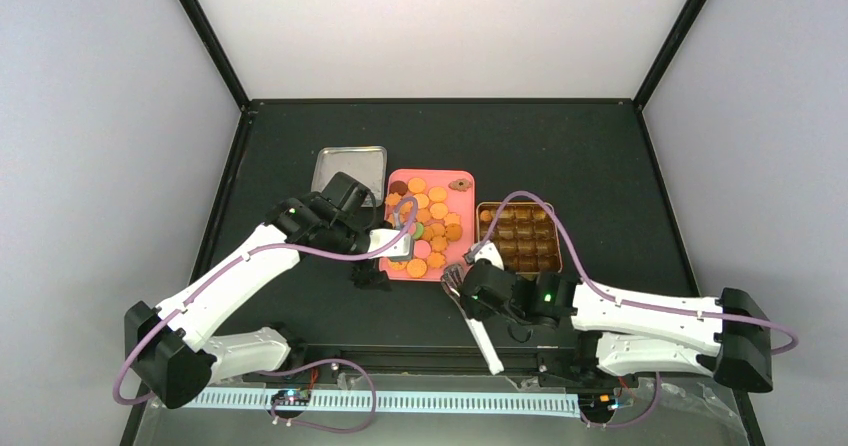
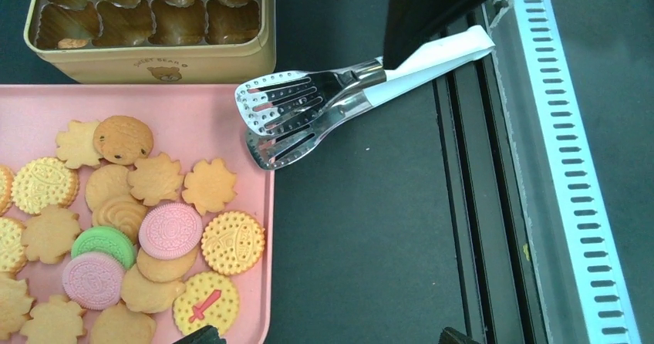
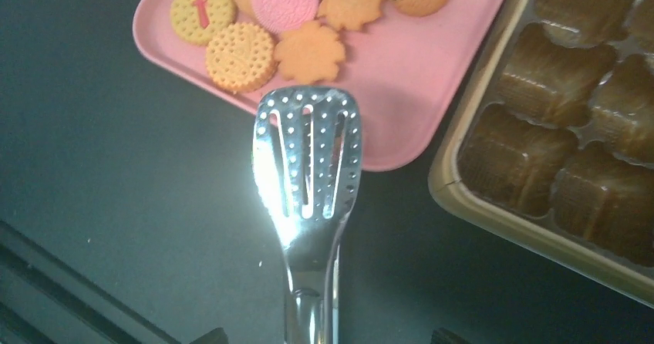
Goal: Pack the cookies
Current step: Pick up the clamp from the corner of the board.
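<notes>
Both grippers apart; cookies (image 2: 170, 230) lie on the pink tray (image 2: 224, 120).
We note the right gripper (image 3: 325, 335) spread, straddling the handle of the steel tongs (image 3: 307, 155), blades at the tray's corner; left gripper (image 2: 330, 335) spread, empty, over the tray's edge.

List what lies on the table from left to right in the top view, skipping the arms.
lid → pink tray → tin
</notes>
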